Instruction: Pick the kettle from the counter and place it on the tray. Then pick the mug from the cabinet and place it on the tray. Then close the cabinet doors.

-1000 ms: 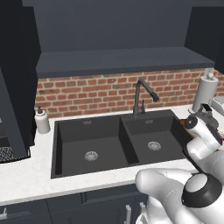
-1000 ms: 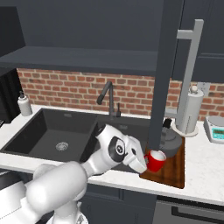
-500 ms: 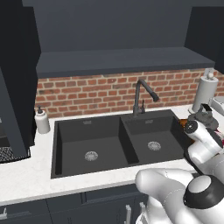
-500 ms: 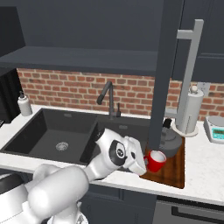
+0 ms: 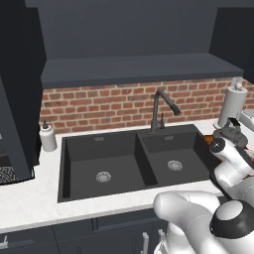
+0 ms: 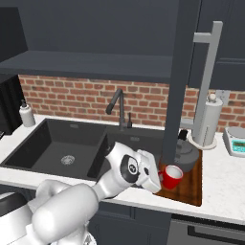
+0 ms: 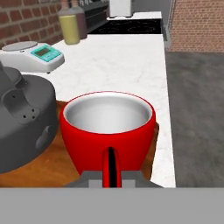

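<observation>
Moved slightly toward the flat brown wooden tray [image 6: 191, 184] since prev. frame: gripper [image 6: 159, 179], fingers pinching handle of small red mug w/ white inside [image 6: 171, 176], upright over tray's front edge, beside squat dark grey kettle [image 6: 185, 154].

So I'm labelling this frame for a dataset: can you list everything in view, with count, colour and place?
mug: one, red, upright over the tray's front, beside the kettle
kettle: one, dark grey, on the tray
tray: one, brown wood, counter right of the sink
sink: one double, black, set in the counter
counter: one, white speckled
faucet: one, black, behind the sink
paper-towel roll: one, white, behind the tray
scale: one, white, right of the tray
soap bottle: one, white, left of the sink
cabinet door: one, charcoal, open above the tray
end effector: one, shut on the mug's handle
</observation>
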Robot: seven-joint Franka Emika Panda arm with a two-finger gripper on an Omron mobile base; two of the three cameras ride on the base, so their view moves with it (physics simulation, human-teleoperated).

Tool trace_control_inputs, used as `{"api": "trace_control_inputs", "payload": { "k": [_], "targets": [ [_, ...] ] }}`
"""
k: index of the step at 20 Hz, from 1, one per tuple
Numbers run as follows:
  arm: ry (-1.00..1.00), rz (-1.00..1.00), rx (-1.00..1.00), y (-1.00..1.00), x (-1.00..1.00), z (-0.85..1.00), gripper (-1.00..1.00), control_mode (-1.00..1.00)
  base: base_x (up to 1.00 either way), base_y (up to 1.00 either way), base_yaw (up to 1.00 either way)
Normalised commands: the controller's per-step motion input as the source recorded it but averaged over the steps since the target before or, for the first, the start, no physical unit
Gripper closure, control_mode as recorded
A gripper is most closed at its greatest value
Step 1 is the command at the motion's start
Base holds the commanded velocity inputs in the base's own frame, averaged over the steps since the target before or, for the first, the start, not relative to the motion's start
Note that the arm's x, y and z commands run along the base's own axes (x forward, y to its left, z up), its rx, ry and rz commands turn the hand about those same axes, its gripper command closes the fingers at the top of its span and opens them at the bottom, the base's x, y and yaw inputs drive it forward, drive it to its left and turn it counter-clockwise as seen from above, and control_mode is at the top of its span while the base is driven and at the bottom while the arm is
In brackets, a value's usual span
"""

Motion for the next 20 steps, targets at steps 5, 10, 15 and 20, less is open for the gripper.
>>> {"api": "trace_control_inputs", "payload": {
  "k": [5,10,15,20],
  "targets": [
    [0.0,-0.02,-0.03,-0.02,0.01,-0.01,1.0,-1.0,0.0,0.0,0.0],
    [0.0,-0.01,-0.03,0.0,0.01,-0.07,1.0,-1.0,0.0,0.0,0.0],
    [0.01,-0.03,0.0,0.0,0.01,-0.08,1.0,-1.0,0.0,0.0,0.0],
    [0.0,-0.04,0.0,0.0,0.02,-0.01,1.0,-1.0,0.0,0.0,0.0]
  ]
}}
